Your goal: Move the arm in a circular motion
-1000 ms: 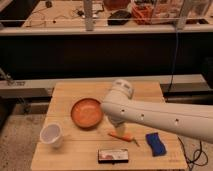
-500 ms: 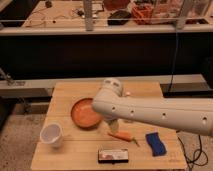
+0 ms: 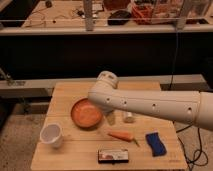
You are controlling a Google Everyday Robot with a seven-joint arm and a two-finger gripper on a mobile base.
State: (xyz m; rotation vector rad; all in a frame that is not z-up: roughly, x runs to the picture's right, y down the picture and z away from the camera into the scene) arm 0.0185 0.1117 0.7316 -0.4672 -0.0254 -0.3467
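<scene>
Wooden table [image 3: 67,95] fills the middle. Over its right edge stretches the white arm [image 3: 150,102], elbow above the centre. Orange bowl [image 3: 84,112] sits left of centre. The gripper [image 3: 110,118] pokes out just beside it, under the elbow — open or closed, I cannot tell.

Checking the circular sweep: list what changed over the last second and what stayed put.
The arm swung left, its rounded joint now covering the bowl's right edge. Nothing grasped or released; the gripper is just right of the bowl. Bowl, cup, carrot and sponge stayed put.
</scene>
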